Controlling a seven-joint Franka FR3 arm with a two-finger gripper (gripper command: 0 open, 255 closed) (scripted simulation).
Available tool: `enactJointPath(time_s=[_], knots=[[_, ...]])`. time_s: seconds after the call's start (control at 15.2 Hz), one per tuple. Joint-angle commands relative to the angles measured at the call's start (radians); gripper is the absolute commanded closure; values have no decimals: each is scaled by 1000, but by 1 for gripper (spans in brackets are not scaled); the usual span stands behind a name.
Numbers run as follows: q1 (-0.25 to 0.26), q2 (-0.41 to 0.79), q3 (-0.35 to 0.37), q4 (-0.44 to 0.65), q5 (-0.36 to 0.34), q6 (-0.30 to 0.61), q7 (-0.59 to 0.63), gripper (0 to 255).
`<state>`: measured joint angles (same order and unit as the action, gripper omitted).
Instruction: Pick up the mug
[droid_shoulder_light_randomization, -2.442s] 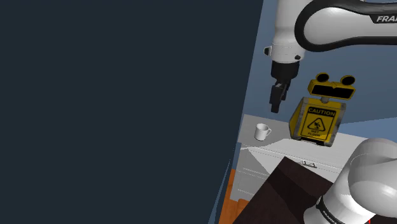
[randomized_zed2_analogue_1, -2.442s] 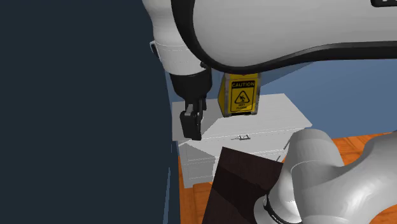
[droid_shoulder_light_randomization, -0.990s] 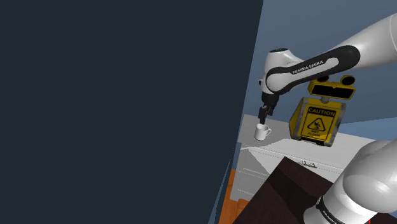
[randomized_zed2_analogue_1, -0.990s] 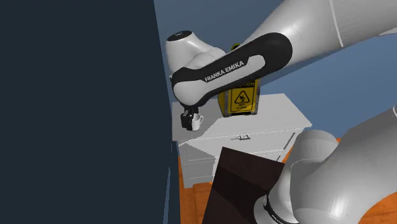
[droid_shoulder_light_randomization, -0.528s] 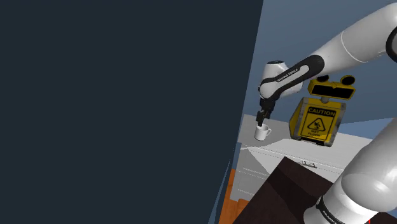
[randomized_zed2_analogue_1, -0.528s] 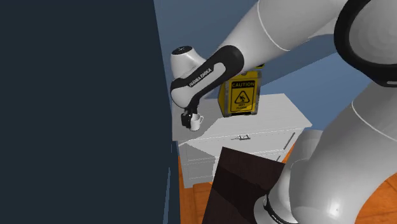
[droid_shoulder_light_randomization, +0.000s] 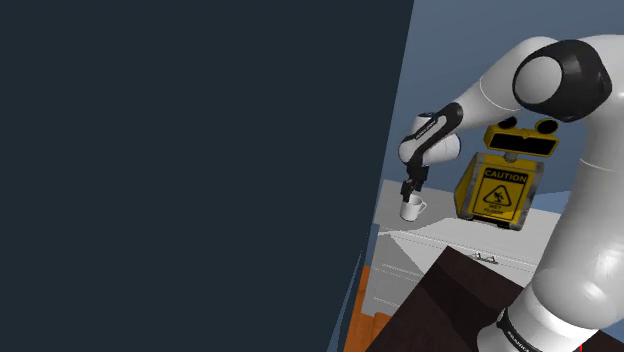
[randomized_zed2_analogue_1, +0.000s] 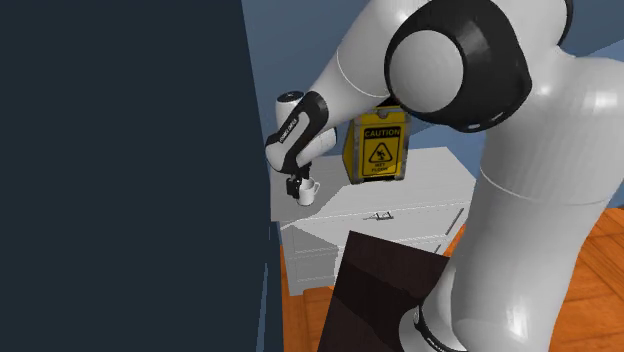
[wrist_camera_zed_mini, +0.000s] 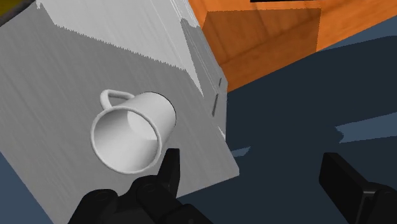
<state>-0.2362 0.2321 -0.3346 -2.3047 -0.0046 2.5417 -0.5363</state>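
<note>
Hanging just above the white mug, the black gripper points down at the top of a white cabinet. The mug stands upright on that top, close to the corner at the shoulder view's left, with its handle turned toward a yellow caution sign that stands farther along the same surface.

In the wrist view the 2 fingers stand well apart with nothing clasped between them. The mug lies outside that gap, just beside the outer side of 1 finger, its open mouth facing the camera and its handle on the side away from the gripper. Whether that finger touches the mug's wall cannot be told. The gap itself looks past the cabinet's edge.

In the second exterior view the gripper sits right against the mug at the cabinet's corner next to a dark blue wall, with the caution sign behind. An orange wooden floor lies below, and the dark brown stand fills the shoulder view's lower right.
</note>
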Motion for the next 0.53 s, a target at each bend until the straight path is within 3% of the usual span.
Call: enactJointPath(time_s=[0.0, 0.46], knots=[[-28, 76, 10, 46, 46, 30, -40, 0], [-155, 339, 71, 266, 167, 78, -147, 0]])
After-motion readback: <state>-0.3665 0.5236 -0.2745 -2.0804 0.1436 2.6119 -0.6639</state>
